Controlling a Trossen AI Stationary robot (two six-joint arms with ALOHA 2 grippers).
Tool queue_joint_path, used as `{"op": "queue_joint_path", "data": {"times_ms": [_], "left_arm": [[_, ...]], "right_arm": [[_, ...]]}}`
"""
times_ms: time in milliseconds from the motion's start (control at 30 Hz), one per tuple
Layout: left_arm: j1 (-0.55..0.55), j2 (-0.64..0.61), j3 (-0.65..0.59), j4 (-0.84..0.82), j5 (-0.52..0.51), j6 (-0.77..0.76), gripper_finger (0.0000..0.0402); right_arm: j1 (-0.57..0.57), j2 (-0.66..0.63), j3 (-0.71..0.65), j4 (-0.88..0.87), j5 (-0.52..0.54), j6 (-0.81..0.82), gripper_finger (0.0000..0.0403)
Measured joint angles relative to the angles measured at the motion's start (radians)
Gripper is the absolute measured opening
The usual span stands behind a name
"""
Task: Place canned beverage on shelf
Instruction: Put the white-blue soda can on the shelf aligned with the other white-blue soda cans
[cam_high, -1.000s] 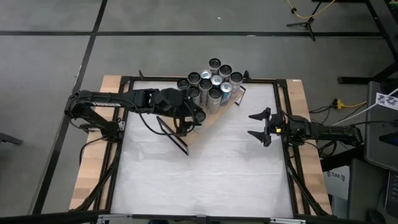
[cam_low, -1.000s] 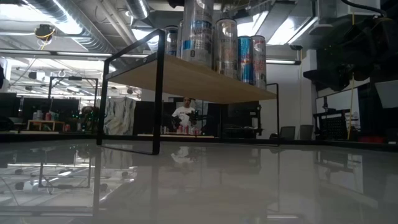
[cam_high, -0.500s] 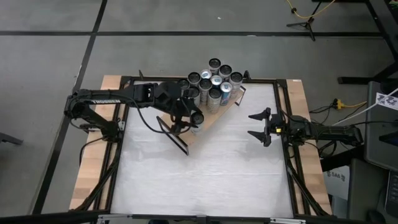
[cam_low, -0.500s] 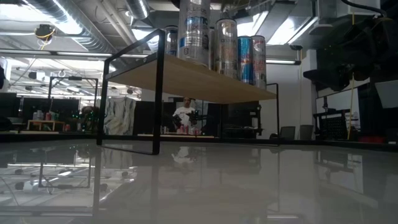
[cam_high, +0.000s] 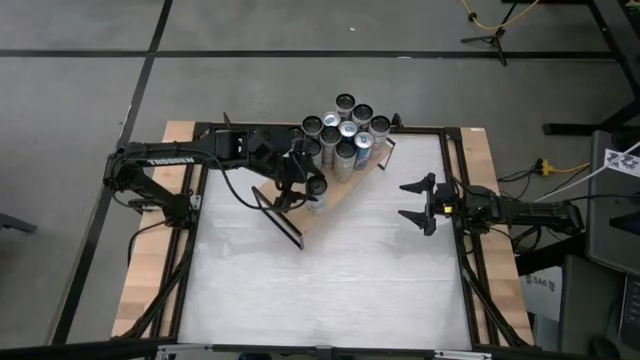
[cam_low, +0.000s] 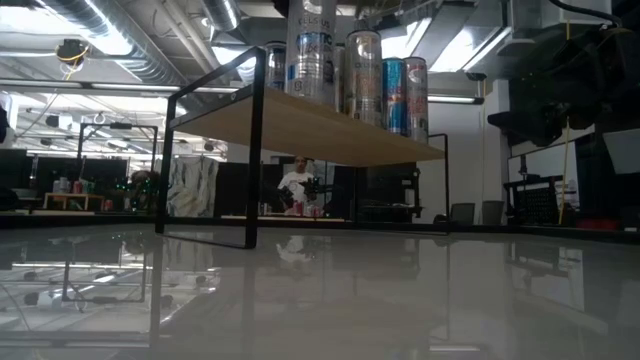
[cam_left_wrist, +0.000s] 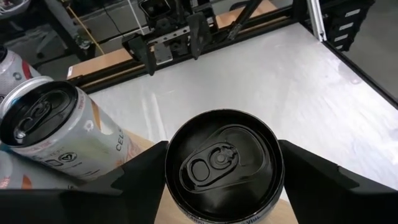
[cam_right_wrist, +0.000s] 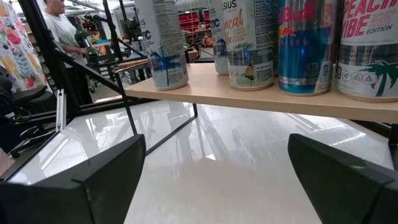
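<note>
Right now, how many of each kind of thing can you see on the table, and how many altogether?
Cans: 12, as best I can tell, because the left arm covers some
Shelf: 1
Grippers: 2, the left gripper and the right gripper
Total: 15

Reading off the cans on the shelf (cam_right_wrist: 261, 99) in the right wrist view: the blue can (cam_right_wrist: 303, 46) shows part of a "Bull" logo, the white can with the palm tree (cam_right_wrist: 368, 50) says "EACH", "IBE" and "EDITION", and the tan can (cam_right_wrist: 252, 43) carries "SIUS" over "ical". The rest is too small to read.
</note>
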Motion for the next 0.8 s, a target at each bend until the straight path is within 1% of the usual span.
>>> {"op": "queue_joint_path", "data": {"times_ms": [267, 467, 667, 800], "left_arm": [[0.0, 0.0, 0.0, 0.002, -0.036, -0.002, 0.0277], [0.001, 0.0, 0.0, 0.003, -0.027, 0.001, 0.0278], [0.001, -0.013, -0.001, -0.001, -0.01, 0.096, 0.0279], [0.001, -0.014, -0.002, 0.003, -0.011, 0.098, 0.0279]], "right_arm": [[0.0, 0.0, 0.0, 0.0, 0.0, 0.0, 0.0388], [0.0, 0.0, 0.0, 0.0, 0.0, 0.0, 0.0388], [0.0, 0.0, 0.0, 0.0, 0.0, 0.0, 0.0388], [0.0, 0.0, 0.0, 0.0, 0.0, 0.0, 0.0388]]}}
